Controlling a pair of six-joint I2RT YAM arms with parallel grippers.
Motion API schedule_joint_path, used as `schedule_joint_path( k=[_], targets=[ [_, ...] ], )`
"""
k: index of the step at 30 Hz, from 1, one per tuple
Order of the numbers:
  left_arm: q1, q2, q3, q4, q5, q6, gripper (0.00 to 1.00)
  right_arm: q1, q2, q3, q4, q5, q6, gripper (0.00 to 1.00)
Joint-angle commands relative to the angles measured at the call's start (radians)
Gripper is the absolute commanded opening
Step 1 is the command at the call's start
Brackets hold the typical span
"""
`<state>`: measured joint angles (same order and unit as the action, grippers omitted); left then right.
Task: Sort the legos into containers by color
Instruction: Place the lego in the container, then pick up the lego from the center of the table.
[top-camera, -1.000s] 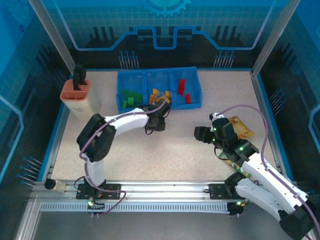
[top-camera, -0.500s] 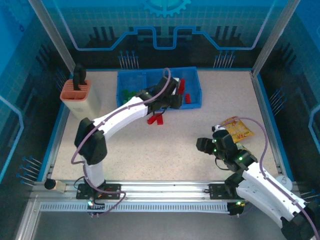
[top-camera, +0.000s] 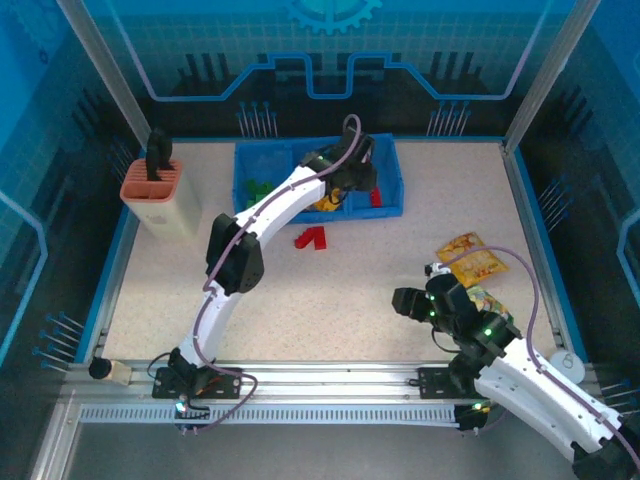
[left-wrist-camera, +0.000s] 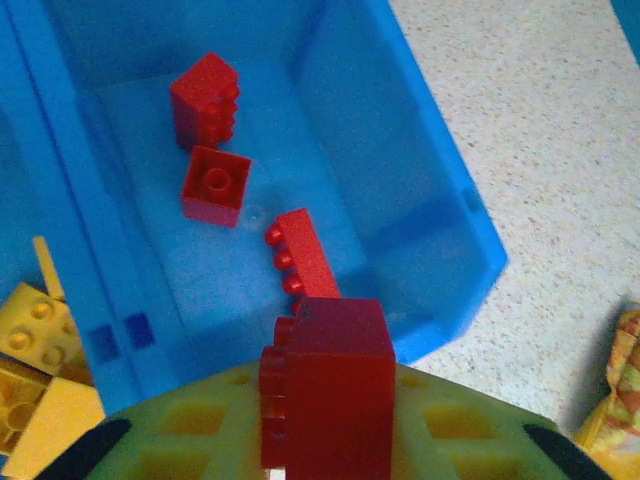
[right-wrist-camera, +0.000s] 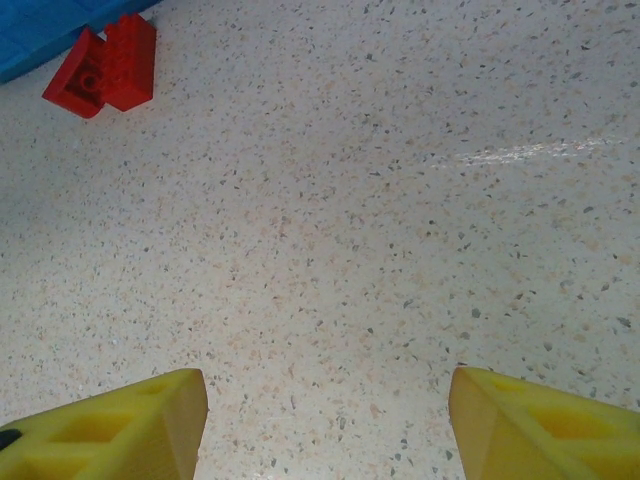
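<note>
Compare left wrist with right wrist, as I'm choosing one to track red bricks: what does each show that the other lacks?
Left wrist: the left gripper holding a red brick above the end bin, three red bricks inside, yellow bricks beside. Right wrist: the open right gripper, two red bricks on the table. Both: blue tray, table.

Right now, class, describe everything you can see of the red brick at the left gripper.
The red brick is smooth plastic, a blocky piece with round studs along one side. It sits between the left gripper's yellow fingers, above the blue tray's right-hand compartment, where three other red bricks lie.
</note>
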<state>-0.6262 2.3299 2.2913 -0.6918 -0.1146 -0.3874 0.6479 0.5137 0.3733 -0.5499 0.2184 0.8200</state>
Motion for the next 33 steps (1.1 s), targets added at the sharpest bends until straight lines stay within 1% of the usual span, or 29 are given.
schedule_joint_path(
  k=[1,2,3,5,9,12,14,19,22,24,28,31,33],
  targets=[
    [0.008,0.026,0.059,-0.087,0.002,0.014,0.43,0.013,-0.014,0.006,-0.035,0.028,0.023,0.66],
    [0.008,0.025,0.06,-0.09,-0.005,0.017,0.59,0.015,-0.015,0.006,-0.035,0.029,0.024,0.66],
    [0.008,0.021,0.059,-0.096,-0.013,0.023,0.73,0.015,-0.014,0.004,-0.035,0.028,0.025,0.66],
    [0.008,0.003,0.059,-0.105,-0.017,0.028,0.77,0.016,-0.013,0.004,-0.034,0.026,0.027,0.66],
    [0.008,-0.078,0.021,-0.095,0.004,0.03,0.78,0.022,-0.012,-0.003,-0.027,0.029,0.034,0.66],
    [0.005,-0.185,-0.082,-0.063,-0.007,0.028,0.78,0.026,-0.01,-0.005,-0.021,0.028,0.041,0.66],
    [0.003,-0.282,-0.212,-0.005,-0.021,0.023,0.79,0.029,-0.008,-0.007,-0.017,0.031,0.041,0.66],
    [0.01,-0.539,-0.618,0.16,-0.052,0.008,0.78,0.031,0.003,-0.01,-0.005,0.033,0.037,0.66],
    [0.022,-0.665,-0.847,0.225,-0.072,-0.017,0.78,0.032,0.015,-0.014,0.011,0.032,0.034,0.66],
    [0.033,-0.728,-0.98,0.262,-0.063,-0.043,0.76,0.035,0.025,-0.016,0.028,0.029,0.033,0.66],
    [0.056,-0.792,-1.179,0.315,-0.069,-0.066,0.72,0.036,0.057,-0.02,0.074,0.014,0.035,0.66],
    [0.078,-0.794,-1.253,0.336,-0.065,-0.065,0.7,0.046,0.085,-0.015,0.097,0.007,0.034,0.66],
    [0.089,-0.78,-1.27,0.347,-0.059,-0.056,0.69,0.055,0.097,-0.011,0.103,0.011,0.034,0.66]
  ],
)
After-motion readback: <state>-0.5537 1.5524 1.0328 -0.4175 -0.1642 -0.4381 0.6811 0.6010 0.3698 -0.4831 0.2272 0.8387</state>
